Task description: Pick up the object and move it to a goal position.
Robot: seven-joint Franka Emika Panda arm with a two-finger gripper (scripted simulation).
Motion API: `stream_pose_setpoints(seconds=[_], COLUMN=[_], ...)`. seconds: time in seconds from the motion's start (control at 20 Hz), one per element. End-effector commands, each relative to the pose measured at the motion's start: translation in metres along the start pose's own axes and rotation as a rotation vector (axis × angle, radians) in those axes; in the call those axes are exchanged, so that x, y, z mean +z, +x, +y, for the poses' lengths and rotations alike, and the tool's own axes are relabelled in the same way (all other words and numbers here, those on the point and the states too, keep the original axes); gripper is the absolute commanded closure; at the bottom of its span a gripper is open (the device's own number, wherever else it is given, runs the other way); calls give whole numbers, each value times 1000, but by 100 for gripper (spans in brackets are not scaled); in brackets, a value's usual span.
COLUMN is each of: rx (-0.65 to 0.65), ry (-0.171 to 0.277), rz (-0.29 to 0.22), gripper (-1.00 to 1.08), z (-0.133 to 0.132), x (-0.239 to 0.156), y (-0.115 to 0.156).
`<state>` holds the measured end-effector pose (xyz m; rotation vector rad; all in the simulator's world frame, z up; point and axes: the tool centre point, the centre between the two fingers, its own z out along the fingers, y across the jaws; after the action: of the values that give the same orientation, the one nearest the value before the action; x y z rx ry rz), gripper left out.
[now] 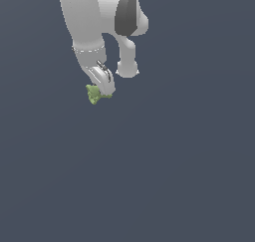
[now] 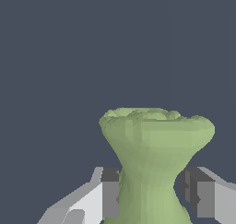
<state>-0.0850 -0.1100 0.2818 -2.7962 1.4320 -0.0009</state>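
The object (image 1: 93, 94) is a small olive-green lumpy thing that pokes out just below the white arm in the exterior view. In the wrist view the object (image 2: 154, 140) fills the middle, flaring wide at its far end and narrowing to a waist. My gripper (image 2: 152, 193) straddles that waist, with one dark pad (image 2: 110, 193) against one side and the other finger (image 2: 196, 193) close against the opposite side. Seen from the exterior view, the gripper (image 1: 103, 90) points down onto the object and hides part of it.
All around lies a plain dark blue-grey surface. The arm's white links and dark joint (image 1: 127, 14) hang over the upper part of the exterior view. No goal marker shows.
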Motion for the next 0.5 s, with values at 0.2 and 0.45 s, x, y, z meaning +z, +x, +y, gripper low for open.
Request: stream_pose_setpoints(seconds=[0.2, 0.45], rx=[0, -1], ry=[-1, -1], rz=[0, 0], gripper=[108, 108], z=[15, 25], x=[-68, -118], y=[14, 25])
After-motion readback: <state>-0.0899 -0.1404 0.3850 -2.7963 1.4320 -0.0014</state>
